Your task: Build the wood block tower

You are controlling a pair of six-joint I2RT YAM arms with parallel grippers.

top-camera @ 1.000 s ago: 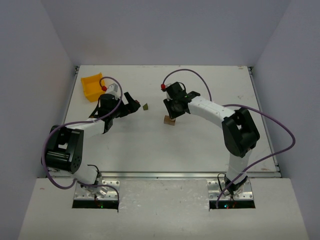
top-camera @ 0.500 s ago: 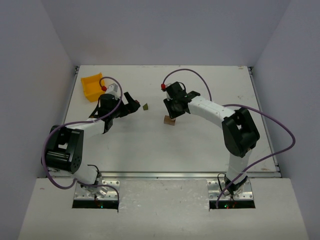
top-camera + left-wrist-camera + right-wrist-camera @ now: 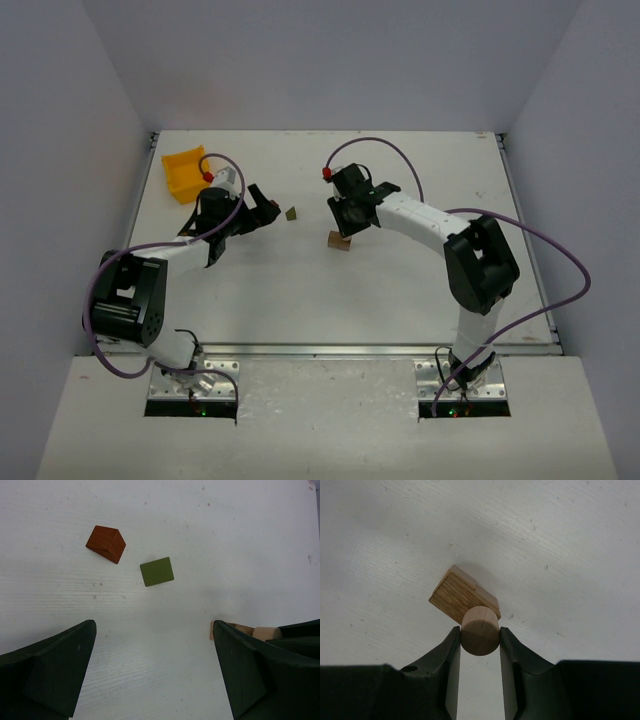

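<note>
Wood, likely light and hard: the right end effector (image 3: 479, 642) pinches a round peg (image 3: 480, 629) by its smooth sides, which may slip. Just past it, mid-frame, sits the wood block tower (image 3: 460, 596). The left end effector (image 3: 155, 672) gapes wide.

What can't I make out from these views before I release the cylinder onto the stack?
Right wrist: whether the wooden cylinder in the right pincer touches the tan stack; the cylinder covers the contact.
Left wrist: most of the stack, behind a finger of the left pincer.
Top: the stack's block count, too small; the red wedge, apparently hidden by the left pincer.
</note>
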